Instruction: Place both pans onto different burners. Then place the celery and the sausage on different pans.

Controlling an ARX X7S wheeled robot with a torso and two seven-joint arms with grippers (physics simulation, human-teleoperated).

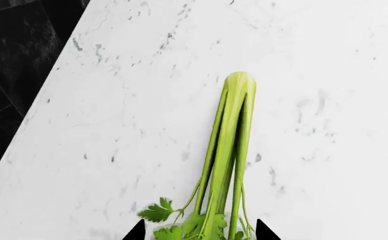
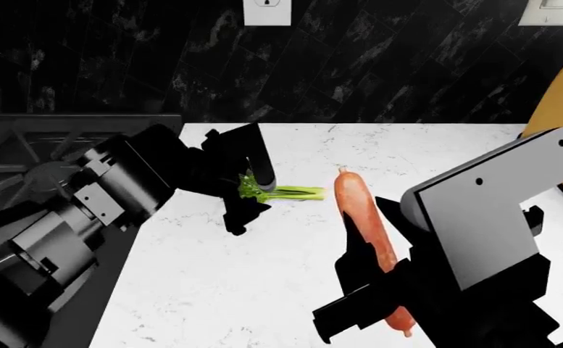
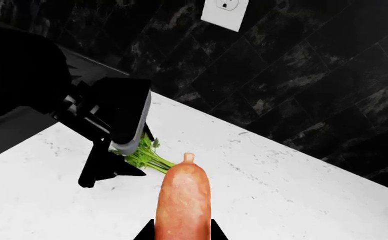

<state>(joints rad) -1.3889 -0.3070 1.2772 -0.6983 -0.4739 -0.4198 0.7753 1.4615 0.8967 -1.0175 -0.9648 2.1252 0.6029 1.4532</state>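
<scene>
The celery (image 1: 230, 150) lies flat on the white marble counter (image 1: 114, 125). My left gripper (image 1: 201, 232) is open, its two black fingertips standing either side of the leafy end with a gap on each side. In the head view the celery (image 2: 298, 193) pokes out to the right of the left gripper (image 2: 250, 190). The orange-red sausage (image 3: 184, 200) sits lengthwise between the jaws of my right gripper (image 3: 182, 232), which is shut on it. The sausage (image 2: 364, 225) runs from mid-counter toward me, through the right gripper (image 2: 373, 243). No pans are in view.
A dark stove top with black grate bars (image 2: 30, 141) lies left of the counter, behind my left arm. The black tiled wall carries a white outlet (image 2: 267, 11). A yellow object (image 2: 561, 94) stands at the back right. The counter's back edge meets the black tiled wall.
</scene>
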